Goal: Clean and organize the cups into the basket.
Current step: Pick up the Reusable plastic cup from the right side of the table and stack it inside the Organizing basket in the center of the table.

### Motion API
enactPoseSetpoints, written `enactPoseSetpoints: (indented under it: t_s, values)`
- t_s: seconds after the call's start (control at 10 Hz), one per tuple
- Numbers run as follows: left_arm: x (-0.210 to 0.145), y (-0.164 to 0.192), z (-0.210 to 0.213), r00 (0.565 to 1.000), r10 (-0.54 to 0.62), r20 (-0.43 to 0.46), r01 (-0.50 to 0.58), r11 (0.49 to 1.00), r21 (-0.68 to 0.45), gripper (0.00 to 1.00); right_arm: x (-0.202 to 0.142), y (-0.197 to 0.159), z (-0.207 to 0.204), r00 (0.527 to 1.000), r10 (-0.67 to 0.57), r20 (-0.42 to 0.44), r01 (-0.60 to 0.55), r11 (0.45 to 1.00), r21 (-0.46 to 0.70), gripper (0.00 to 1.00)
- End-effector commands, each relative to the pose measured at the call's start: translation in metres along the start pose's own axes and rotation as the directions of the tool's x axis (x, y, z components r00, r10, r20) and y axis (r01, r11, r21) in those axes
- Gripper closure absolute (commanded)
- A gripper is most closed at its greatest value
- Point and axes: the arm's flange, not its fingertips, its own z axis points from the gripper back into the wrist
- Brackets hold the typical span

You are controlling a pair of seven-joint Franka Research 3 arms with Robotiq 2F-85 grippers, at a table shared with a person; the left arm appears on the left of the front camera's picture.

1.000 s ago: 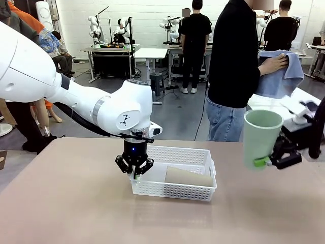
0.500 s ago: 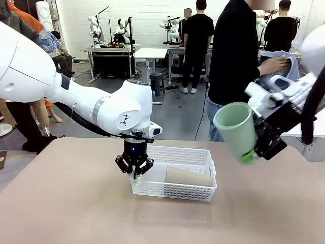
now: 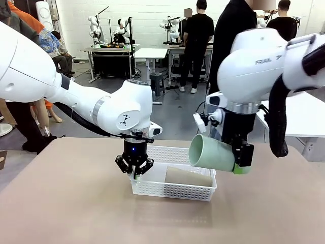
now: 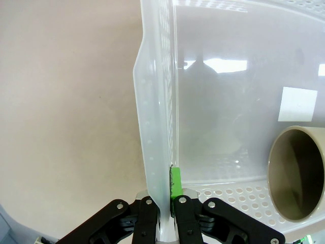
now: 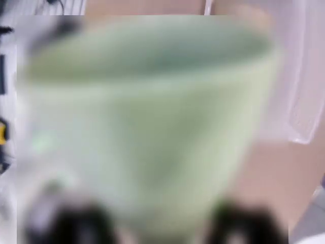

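Basket (image 3: 172,191) sits on the table (image 3: 66,203); left claw (image 3: 135,175) is pinched tight on its near left wall; inside the basket a tan cup (image 3: 188,176) lies on its side; above the basket's right end, right claw (image 3: 239,166) grips a green cup (image 3: 210,152) near its base, tipped sideways; beyond the basket stands a person (image 3: 236,18).

Basket (image 3: 172,195) left half is free. Tan cup (image 3: 189,176) lies in its right half, with mint cup (image 3: 210,152) hanging above. Left gripper (image 3: 135,175) blocks the near-left rim. Table (image 3: 66,203) is bare along the near edge.
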Motion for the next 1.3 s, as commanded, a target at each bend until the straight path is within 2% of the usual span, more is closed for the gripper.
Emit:
enactPoseSetpoints:
  t_s: [0.0, 0.1, 0.3, 0.6, 1.0, 1.2]
  values:
    - [-0.001, 0.0, -0.004, 1.0, -0.009, 0.0, 0.009, 1.0, 0.011, 1.0, 0.018, -0.023, 0.003, 0.994, -0.015, -0.107, 0.02, 0.999, 0.046, 0.21]
    - [-0.001, 0.0, -0.004, 1.0, -0.009, 0.0, 0.009, 1.0, 0.011, 1.0, 0.029, -0.032, -0.003, 0.996, 0.001, -0.093, 0.0, 1.0, 0.019, 0.21]
    - [-0.001, 0.0, -0.004, 1.0, -0.009, 0.0, 0.009, 1.0, 0.011, 1.0, 0.038, -0.058, -0.02, 0.998, 0.059, 0.034, -0.057, 0.997, -0.052, 0.21]
    - [-0.001, 0.0, -0.004, 1.0, -0.009, 0.0, 0.009, 1.0, 0.011, 1.0, 0.042, -0.09, -0.044, 0.985, 0.081, 0.155, -0.067, 0.994, -0.091, 0.21]
    - [-0.001, 0.0, -0.004, 1.0, -0.009, 0.0, 0.009, 1.0, 0.011, 1.0, 0.029, -0.116, -0.069, 0.944, 0.07, 0.324, -0.047, 0.996, -0.079, 0.21]
    - [-0.001, 0.0, -0.004, 1.0, -0.009, 0.0, 0.009, 1.0, 0.011, 1.0, 0.024, -0.121, -0.081, 0.939, 0.053, 0.34, -0.038, 0.998, -0.053, 0.21]
